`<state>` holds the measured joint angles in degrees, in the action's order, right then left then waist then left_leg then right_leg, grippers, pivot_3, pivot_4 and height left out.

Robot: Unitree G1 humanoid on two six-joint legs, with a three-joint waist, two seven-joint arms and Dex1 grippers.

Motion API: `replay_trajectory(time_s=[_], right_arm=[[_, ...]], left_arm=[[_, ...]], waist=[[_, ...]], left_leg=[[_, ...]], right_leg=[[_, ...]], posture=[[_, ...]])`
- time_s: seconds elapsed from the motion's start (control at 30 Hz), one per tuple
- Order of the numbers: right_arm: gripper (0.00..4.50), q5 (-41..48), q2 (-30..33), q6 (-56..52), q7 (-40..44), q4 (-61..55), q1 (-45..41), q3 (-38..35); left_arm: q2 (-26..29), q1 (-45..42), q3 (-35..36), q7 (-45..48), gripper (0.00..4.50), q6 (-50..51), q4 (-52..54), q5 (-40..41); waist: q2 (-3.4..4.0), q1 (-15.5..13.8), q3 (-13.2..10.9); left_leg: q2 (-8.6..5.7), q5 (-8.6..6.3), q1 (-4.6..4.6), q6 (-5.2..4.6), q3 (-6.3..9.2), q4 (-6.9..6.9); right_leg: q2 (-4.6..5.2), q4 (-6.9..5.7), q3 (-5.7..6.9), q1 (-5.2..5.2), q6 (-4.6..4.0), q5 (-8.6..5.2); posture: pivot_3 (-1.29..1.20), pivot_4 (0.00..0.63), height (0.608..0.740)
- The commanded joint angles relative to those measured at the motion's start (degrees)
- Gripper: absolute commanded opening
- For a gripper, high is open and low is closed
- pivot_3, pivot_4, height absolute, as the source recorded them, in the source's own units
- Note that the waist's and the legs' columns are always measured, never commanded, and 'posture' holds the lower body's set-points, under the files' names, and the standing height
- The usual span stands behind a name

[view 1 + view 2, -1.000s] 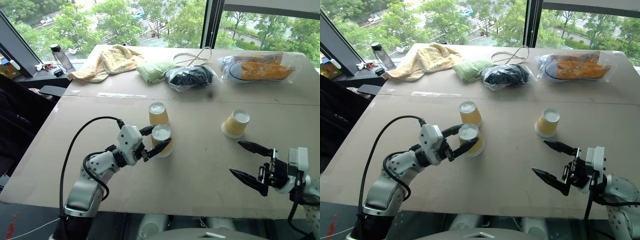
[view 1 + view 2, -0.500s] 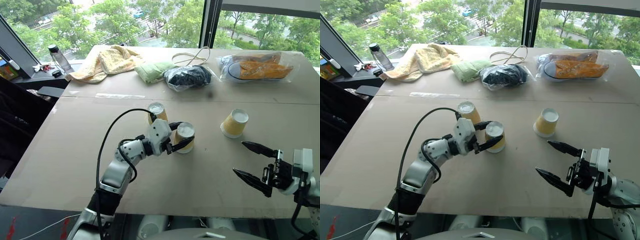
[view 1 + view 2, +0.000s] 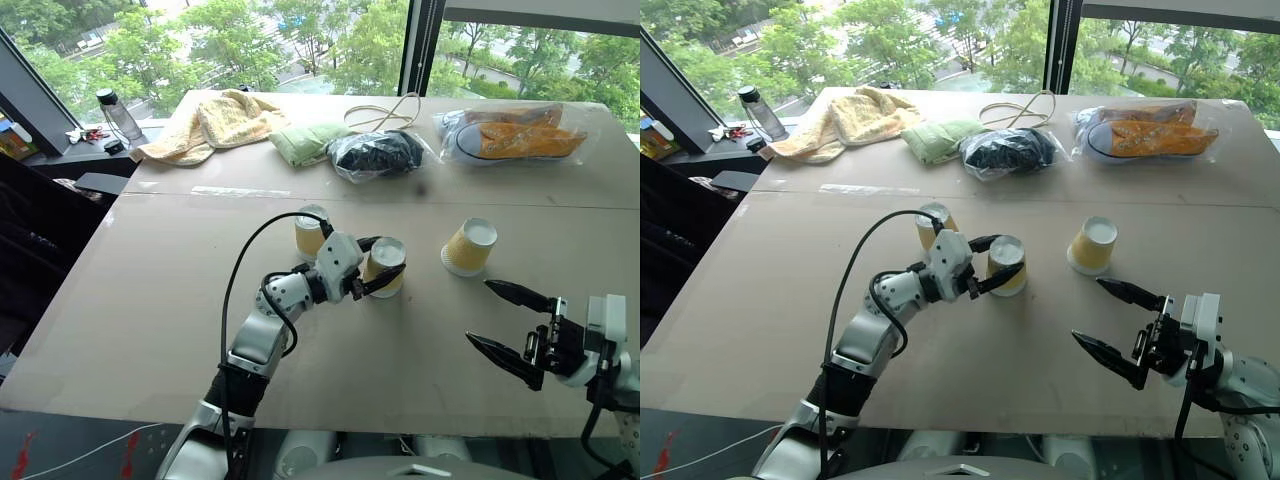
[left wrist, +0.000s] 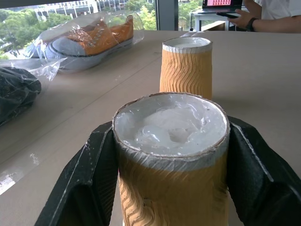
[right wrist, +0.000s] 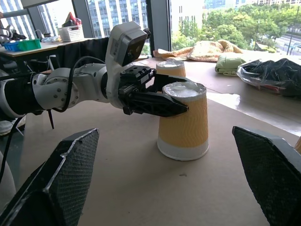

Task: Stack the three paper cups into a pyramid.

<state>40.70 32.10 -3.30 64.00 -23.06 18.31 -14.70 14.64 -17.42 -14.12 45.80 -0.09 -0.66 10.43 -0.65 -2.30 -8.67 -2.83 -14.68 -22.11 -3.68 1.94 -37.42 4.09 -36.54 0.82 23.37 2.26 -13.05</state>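
I'm reaching my left end effector [image 3: 384,270] out level over the desk [image 3: 150,300], and its two black fingers are flanking the middle cup [image 3: 386,265], which is standing upside down, white bottom up. From the right wrist view the cup's rim is sitting flat on the board; the fingers are lying along its upper wall, and I can't tell whether they are pressing or just parting, so I'm calling that grip uncertain. The far-left cup [image 3: 310,230] is standing just behind my left wrist, also inverted. The third cup [image 3: 470,247] is sitting well apart to my right, and it's standing upside down. That's the relation that matters, I judge: it's standing ahead of my right end effector [image 3: 509,322], which is hanging wide open and empty, clearly the nearer arm for that pick.

The left wrist view is showing the right cup [image 4: 186,66] straight beyond the middle one, in line with the fingers, which the head views don't make plain. The right wrist view is showing the gap between the two left cups.
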Motion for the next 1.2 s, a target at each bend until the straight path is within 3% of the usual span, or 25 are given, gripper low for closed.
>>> replay_trajectory(time_s=[0.03,0.33,0.47,0.73,0.97,1.2], right_arm=[[4.50,0.3,-0.1,1.1,-0.1,-0.4,-0.2,-1.4],[4.50,-0.7,-1.4,3.2,-1.8,3.4,-2.0,-3.0],[4.50,-5.4,-4.5,4.4,-11.3,7.6,-7.9,-4.0],[4.50,-11.5,-6.9,3.1,-21.2,14.5,-16.5,-1.7],[4.50,-14.3,-7.8,2.9,-21.2,22.0,-23.6,1.9],[4.50,-15.1,-8.7,3.2,-20.2,28.3,-28.6,3.1]], left_arm=[[0.3,0.4,1.1,1.6,4.48,-1.7,2.7,2.3],[6.0,5.6,5.3,5.5,4.48,2.1,15.9,10.9],[13.0,9.7,11.5,3.5,4.48,9.5,25.4,14.6],[24.8,11.6,20.4,3.3,4.48,22.9,34.9,23.3],[32.7,10.4,27.4,5.9,4.48,30.3,38.0,33.0],[34.9,9.8,30.7,6.5,4.48,31.6,38.2,36.2]], waist=[[0.00,0.0,0.0],[0.00,0.1,0.0],[0.01,0.7,0.0],[0.07,1.1,-0.1],[0.14,1.5,-0.1],[0.23,1.6,-0.2]], left_leg=[[0.00,0.00,0.00,0.00,0.00,0.00],[0.02,0.00,0.00,0.00,0.00,0.01],[0.07,0.00,0.01,0.01,-0.01,0.01],[0.01,0.01,0.01,0.02,-0.01,0.02],[0.02,0.01,0.04,0.02,-0.02,0.05],[0.01,0.02,0.06,0.04,-0.04,0.07]], right_leg=[[0.01,0.00,0.00,0.00,0.00,0.00],[0.03,0.00,-0.01,0.01,-0.02,-0.01],[0.00,0.00,-0.01,0.01,-0.06,-0.02],[0.02,-0.07,-0.01,0.04,-0.10,-0.04],[-0.03,-0.08,-0.01,0.05,-0.11,-0.04],[-0.05,-0.09,-0.02,0.04,-0.08,-0.02]], posture=[[0.00,0.150,0.740],[0.00,0.150,0.740],[0.00,0.150,0.740],[0.00,0.150,0.740],[0.00,0.150,0.740],[0.00,0.150,0.740]])
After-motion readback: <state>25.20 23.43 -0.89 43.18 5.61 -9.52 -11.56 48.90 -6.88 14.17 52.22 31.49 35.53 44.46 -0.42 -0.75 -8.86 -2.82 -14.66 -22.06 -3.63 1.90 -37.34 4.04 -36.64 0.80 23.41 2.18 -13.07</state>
